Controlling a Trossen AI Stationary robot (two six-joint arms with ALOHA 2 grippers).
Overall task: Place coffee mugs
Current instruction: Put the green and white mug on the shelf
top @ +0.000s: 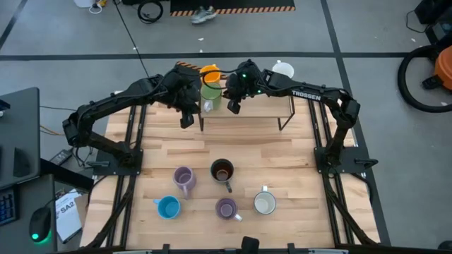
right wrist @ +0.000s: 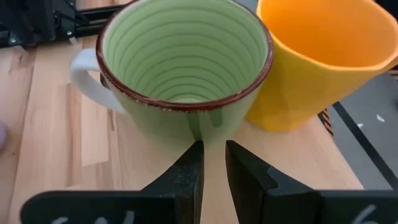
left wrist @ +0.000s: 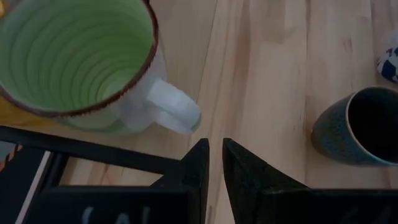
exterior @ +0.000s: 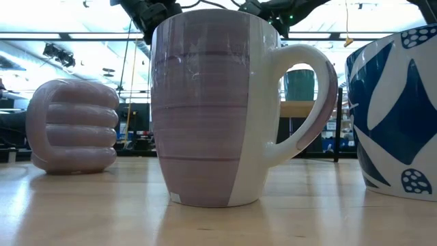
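Both pincers hover narrowly parted and empty at the green mug [top: 211, 92]: the left pincer [left wrist: 213, 163] by its white handle, the right pincer [right wrist: 213, 163] at its wall. It sits on the raised shelf [top: 268, 106] touching the orange mug [right wrist: 323, 56]. This mug looks placed; next, an arm should fetch the dark mug [top: 222, 170] from the tabletop [top: 282, 155]

The word "TROSSEN" is printed in white capitals on the forearm of the right arm [top: 305, 94], readable in the high view. A white card [top: 67, 209] beside the bench [top: 282, 152] carries markings resembling "SA2"; this reading is uncertain.
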